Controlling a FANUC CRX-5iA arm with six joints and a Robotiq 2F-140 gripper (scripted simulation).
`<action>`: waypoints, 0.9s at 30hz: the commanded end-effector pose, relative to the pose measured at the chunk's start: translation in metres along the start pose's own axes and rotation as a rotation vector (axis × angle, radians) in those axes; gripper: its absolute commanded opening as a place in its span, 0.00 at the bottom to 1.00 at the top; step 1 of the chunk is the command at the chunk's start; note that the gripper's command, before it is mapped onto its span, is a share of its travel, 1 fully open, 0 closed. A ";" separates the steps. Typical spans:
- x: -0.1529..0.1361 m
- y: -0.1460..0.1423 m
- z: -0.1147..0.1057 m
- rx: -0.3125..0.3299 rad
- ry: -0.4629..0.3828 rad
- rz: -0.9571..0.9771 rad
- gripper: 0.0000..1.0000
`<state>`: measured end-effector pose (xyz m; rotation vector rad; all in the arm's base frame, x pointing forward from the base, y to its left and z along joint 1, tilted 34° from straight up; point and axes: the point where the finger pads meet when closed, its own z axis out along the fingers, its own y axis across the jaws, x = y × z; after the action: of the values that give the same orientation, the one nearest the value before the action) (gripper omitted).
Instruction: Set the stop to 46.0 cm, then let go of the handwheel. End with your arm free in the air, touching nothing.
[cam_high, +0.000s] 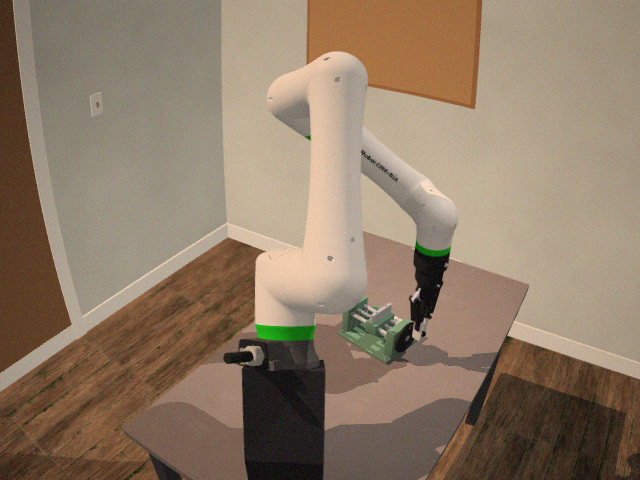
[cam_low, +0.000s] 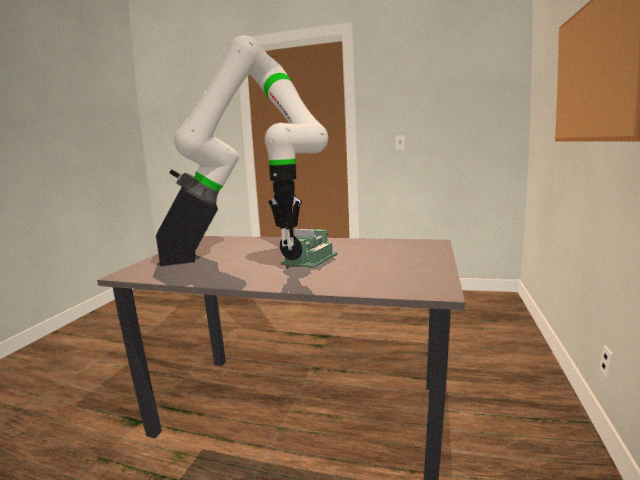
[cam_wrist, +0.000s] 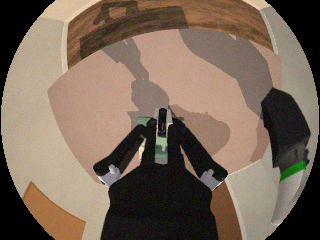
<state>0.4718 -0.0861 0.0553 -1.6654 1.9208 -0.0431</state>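
Observation:
The green screw device (cam_high: 368, 347) (cam_low: 321, 252) (cam_wrist: 142, 121) stands on the table. Its stop, a light grey upright plate (cam_high: 382, 313) (cam_low: 305, 233) on a green carriage, sits part way along the rods; I cannot read its setting in cm. The black handwheel (cam_high: 401, 339) (cam_low: 291, 251) is on the end of the device. My gripper (cam_high: 420, 333) (cam_low: 287, 240) (cam_wrist: 162, 114) points down in front of the handwheel, its pale fingertips shut on the dark handle, near the wheel's top in the exterior view. The fingers hide part of the wheel and handle.
The arm's black pedestal (cam_high: 283, 413) (cam_low: 186, 227) (cam_wrist: 286, 125) stands on the table (cam_high: 465, 289) (cam_low: 392, 268) (cam_wrist: 85, 110), to one side of the device. The arm arches high over the table. Walls, a door and an orange board are beyond the table.

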 end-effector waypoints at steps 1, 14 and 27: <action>0.000 0.006 -0.002 -0.001 0.000 0.000 0.04; 0.000 0.031 0.004 -0.001 0.000 0.000 0.04; 0.000 0.046 0.027 -0.001 0.000 0.000 0.04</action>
<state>0.4416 -0.0681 0.0180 -1.6657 1.9212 -0.0421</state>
